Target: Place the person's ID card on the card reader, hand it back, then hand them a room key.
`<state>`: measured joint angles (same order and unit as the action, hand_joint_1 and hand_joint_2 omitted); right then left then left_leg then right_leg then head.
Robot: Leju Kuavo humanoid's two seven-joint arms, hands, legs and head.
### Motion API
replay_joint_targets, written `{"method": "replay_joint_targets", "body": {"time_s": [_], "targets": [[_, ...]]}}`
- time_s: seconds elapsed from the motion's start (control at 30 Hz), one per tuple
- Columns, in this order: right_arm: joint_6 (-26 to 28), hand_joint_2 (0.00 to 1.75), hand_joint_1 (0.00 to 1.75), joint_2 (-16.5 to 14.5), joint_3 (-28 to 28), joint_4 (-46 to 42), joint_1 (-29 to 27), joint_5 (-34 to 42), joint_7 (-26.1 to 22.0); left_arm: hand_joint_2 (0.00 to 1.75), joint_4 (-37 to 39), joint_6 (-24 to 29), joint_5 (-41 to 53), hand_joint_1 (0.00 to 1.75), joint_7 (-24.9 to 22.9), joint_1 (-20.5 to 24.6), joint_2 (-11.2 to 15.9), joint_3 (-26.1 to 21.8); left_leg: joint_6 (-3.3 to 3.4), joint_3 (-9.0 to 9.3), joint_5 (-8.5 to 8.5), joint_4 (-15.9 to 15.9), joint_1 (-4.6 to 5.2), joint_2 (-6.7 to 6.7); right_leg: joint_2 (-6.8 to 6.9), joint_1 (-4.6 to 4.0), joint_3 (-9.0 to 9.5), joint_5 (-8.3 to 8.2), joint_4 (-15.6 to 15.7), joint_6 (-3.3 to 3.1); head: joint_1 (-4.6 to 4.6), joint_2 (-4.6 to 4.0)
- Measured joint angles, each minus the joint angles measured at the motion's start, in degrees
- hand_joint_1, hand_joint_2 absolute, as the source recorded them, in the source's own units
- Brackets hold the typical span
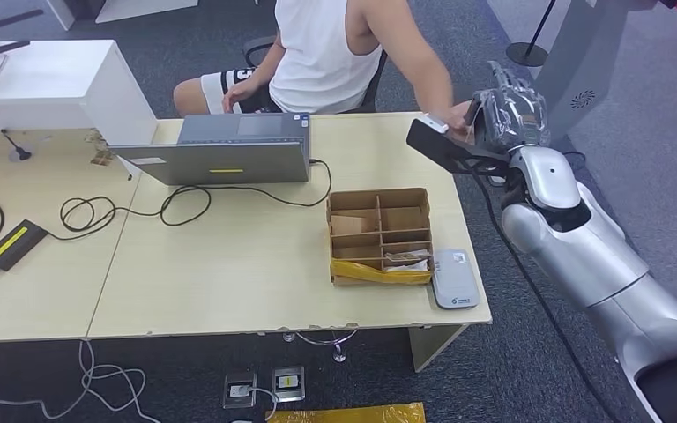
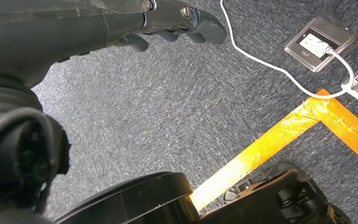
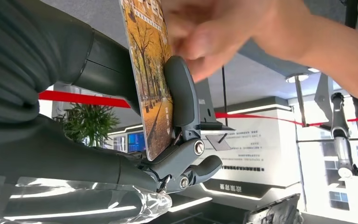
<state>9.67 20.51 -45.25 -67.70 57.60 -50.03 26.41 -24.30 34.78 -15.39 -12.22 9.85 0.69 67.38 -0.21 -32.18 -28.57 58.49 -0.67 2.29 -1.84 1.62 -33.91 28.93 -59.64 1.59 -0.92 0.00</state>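
- Head view: the right hand (image 1: 511, 110) is raised past the far right corner of the table (image 1: 229, 264), meeting the hand (image 1: 460, 116) of a seated person (image 1: 326, 53). A light card end (image 1: 435, 123) shows between the two hands. On the table near that arm stand a cardboard divider box (image 1: 379, 233) and, just beside it at the front edge, a grey card reader (image 1: 454, 278). Further left lie an open laptop (image 1: 229, 150), looping black cables (image 1: 141, 207) and a small black device (image 1: 13, 242).
- Left wrist view: the left hand (image 2: 172, 21) hangs over grey carpet (image 2: 168, 102); its dark fingers (image 2: 205, 25) are curled loosely and hold nothing. Orange floor tape (image 2: 270, 140), a white cable (image 2: 261, 63) and floor sockets (image 2: 319, 42) lie below.
- Right wrist view: the room key (image 3: 151, 79), a card printed with autumn trees, stands pinched between the thumb and the dark fingers (image 3: 182, 93) of the right hand. The person's blurred hand grasps the card's free end, touching it.
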Motion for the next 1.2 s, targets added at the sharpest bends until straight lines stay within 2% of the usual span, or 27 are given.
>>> {"method": "replay_joint_targets", "body": {"time_s": [0.53, 0.57, 0.67, 0.7, 0.9, 1.2], "targets": [[1.07, 1.75, 1.74, -2.78, -4.05, 7.11, 1.41, 0.24, 0.38, 0.00, 0.00, -0.59, 0.54, 0.00, -0.30, -0.06, 0.42, 0.02, 0.00, 0.00, 0.00, 0.00, 0.00, 0.03, 0.01, 0.00, 0.00, 0.00, 0.00, 0.00, 0.01, 0.00], [1.28, 1.75, 1.47, -2.85, -4.21, 7.39, 1.41, 0.25, 0.42, 0.00, 0.00, -0.65, 0.61, 0.00, -0.35, -0.06, 0.45, 0.02, 0.00, 0.01, 0.00, 0.01, 0.00, 0.03, 0.01, 0.00, 0.00, 0.00, 0.00, 0.00, 0.01, 0.00], [2.00, 1.75, 0.17, -2.96, -4.75, 8.29, 1.40, 0.42, 0.54, 0.00, 0.00, -1.01, 0.91, 0.00, -0.50, -0.06, 0.51, 0.03, 0.00, 0.02, 0.00, 0.01, 0.00, 0.02, 0.00, 0.00, -0.01, 0.00, 0.01, 0.00, 0.01, 0.00], [2.33, 1.75, 0.00, -2.97, -4.89, 8.59, 1.39, 0.55, 0.61, 0.00, 0.00, -1.17, 0.98, 0.00, -0.58, -0.06, 0.53, 0.03, 0.00, 0.03, 0.00, 0.01, 0.00, 0.01, 0.00, 0.00, -0.01, 0.00, 0.01, 0.00, 0.01, 0.00], [6.19, 1.75, 0.00, -2.98, -5.08, 9.90, 0.87, 0.93, 1.41, 0.00, 0.00, -1.92, 1.32, 0.00, -1.22, -0.04, 0.65, 0.04, 0.00, 0.05, 0.00, 0.01, 0.00, -0.03, -0.01, 0.00, -0.01, 0.00, 0.01, 0.00, 0.00, 0.00], [6.96, 1.75, 0.00, -2.98, -5.09, 10.66, 0.44, 0.93, 1.52, 0.00, 0.00, -1.95, 1.55, 0.00, -1.28, -0.04, 0.69, 0.04, 0.00, 0.06, 0.00, 0.01, 0.00, -0.07, -0.03, 0.00, -0.01, 0.00, 0.01, 0.00, 0.01, 0.00]]}}
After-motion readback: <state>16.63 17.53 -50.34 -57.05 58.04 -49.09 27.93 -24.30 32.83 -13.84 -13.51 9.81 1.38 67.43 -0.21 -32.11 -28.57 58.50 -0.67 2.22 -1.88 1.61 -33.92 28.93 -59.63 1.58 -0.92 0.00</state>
